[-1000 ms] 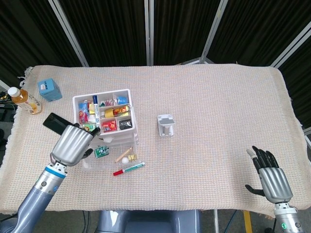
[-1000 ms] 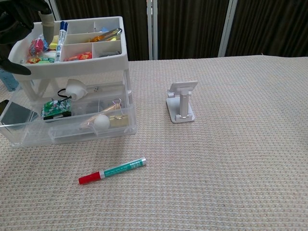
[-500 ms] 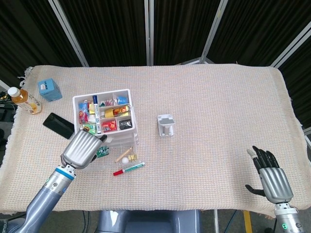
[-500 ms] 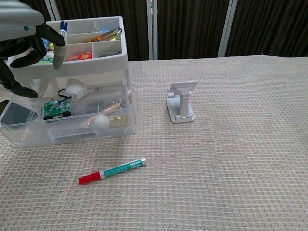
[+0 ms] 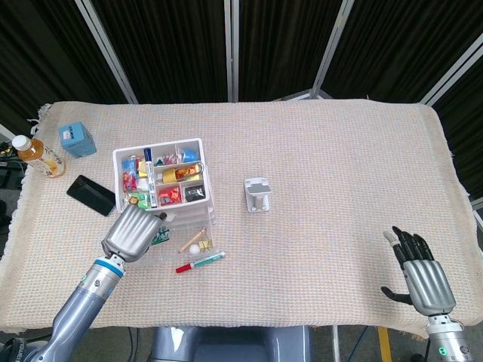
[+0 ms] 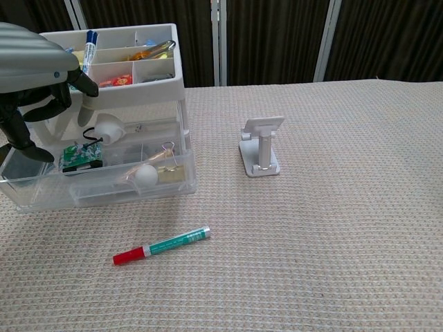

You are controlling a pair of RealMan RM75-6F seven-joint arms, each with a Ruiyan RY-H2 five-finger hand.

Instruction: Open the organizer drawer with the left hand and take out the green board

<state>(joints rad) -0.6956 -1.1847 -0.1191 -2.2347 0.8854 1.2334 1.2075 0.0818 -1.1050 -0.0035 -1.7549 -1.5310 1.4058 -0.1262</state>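
1. two robot hands show over a table covered in a beige woven cloth [image 5: 317, 166]; the clear plastic organizer [image 5: 167, 197] at the left half of the cloth is the landmark for everything below.
2. the organizer's clear drawer [image 6: 97, 181] is pulled out toward the robot, and its top tray [image 6: 118, 62] is packed with small colourful items and a blue-capped marker.
3. the green board [image 6: 77, 155], a small green circuit board, lies inside the open drawer near its left end, beside a white ball and a binder clip.
4. the left hand [image 5: 133, 232] hangs over the left front of the organizer, above the open drawer; its dark fingers [image 6: 43, 104] are curled downward and loosely apart, and they grip nothing that can be seen. the green board sits just below and to the right of the fingertips, not touched.
5. the right hand [image 5: 421, 277] hovers far to the right of the organizer at the near edge of the cloth, fingers spread and empty.
6. a red-capped green marker [image 6: 162, 245] lies on the cloth just in front of the organizer.
7. a small white stand [image 6: 261, 146] sits to the organizer's right.
8. left of the organizer are a black phone [image 5: 91, 194], a blue box [image 5: 78, 139] and a bottle [image 5: 36, 155].
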